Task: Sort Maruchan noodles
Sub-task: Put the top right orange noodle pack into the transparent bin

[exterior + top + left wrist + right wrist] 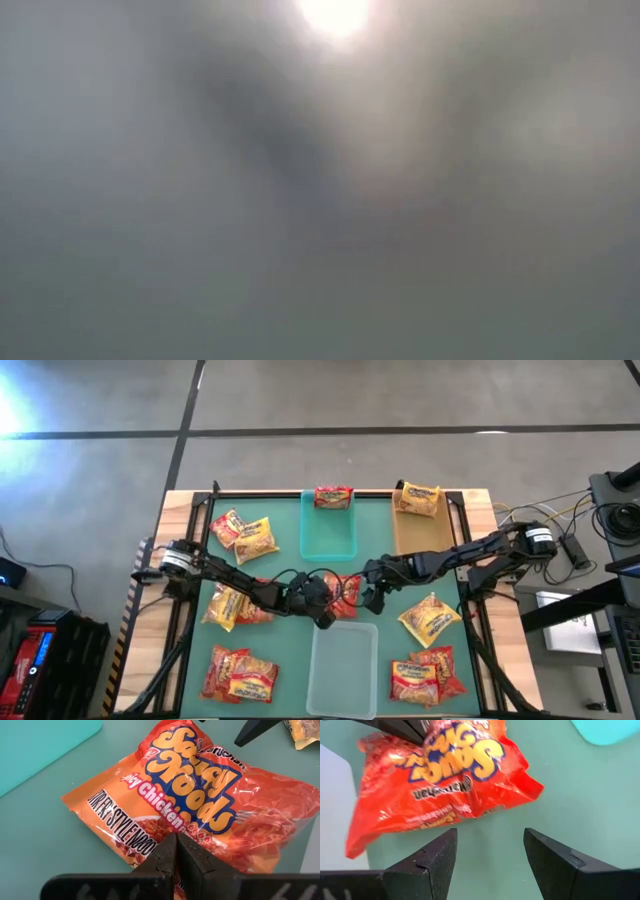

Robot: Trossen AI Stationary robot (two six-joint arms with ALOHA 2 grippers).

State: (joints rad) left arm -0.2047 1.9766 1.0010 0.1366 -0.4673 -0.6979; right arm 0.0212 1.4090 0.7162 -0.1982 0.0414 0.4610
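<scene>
Three bins (329, 528), about thirteen packets (254, 537)

Grey polished concrete floor (420, 395) with dark seam lines – bright glare at one corner, black cables (585, 510) beside table.

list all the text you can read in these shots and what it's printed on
"Saucy Noods" – on the orange packet at the left gripper
"Spicy Chicken" – same packet, below the name
"STIR FRY STYLE NOOD…" – same packet, rest hidden by the fingers
Small brand line above the name: too blurred to read
Other packets in the high view: too small to read
Low view: blurred, nothing readable
</scene>
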